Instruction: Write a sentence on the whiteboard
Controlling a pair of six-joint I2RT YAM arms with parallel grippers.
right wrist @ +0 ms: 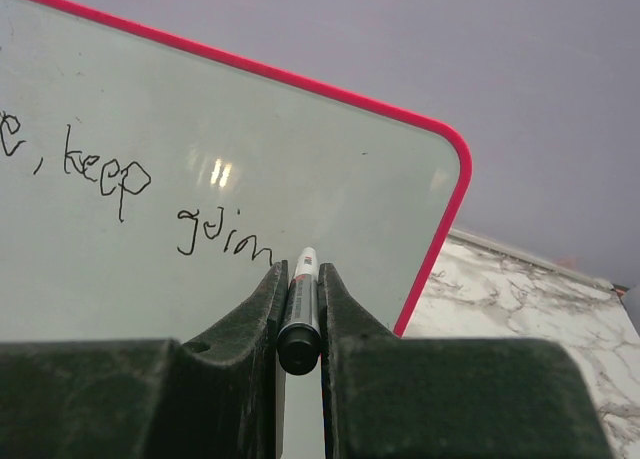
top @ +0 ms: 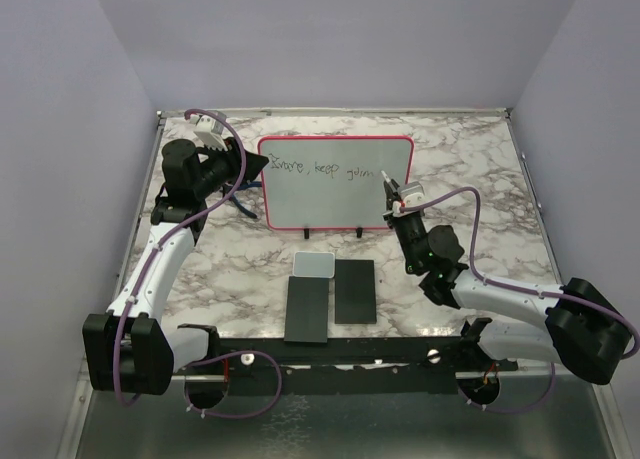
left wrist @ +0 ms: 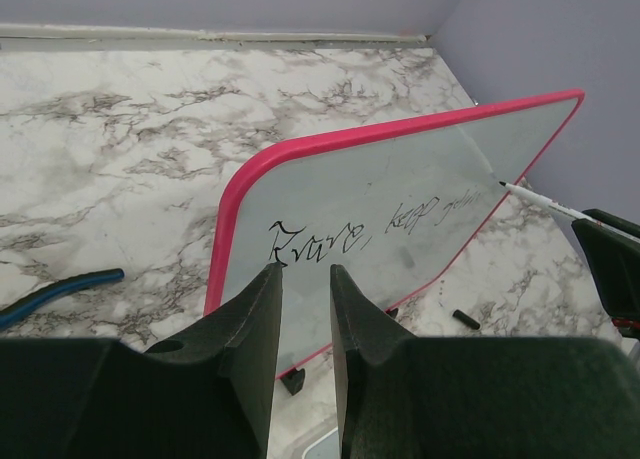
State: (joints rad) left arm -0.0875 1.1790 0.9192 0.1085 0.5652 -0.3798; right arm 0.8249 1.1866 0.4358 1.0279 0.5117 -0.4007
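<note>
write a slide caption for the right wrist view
Right hand holds a marker at the whiteboard, the sentence ending "keep goin"

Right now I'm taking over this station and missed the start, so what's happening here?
The right tool is clamped on a marker, its tip at the whiteboard just after the last letters. The sentence looks unfinished, ending in "keep goin". The left tool sits at the board's left edge; whether it grips the board is unclear.
</note>
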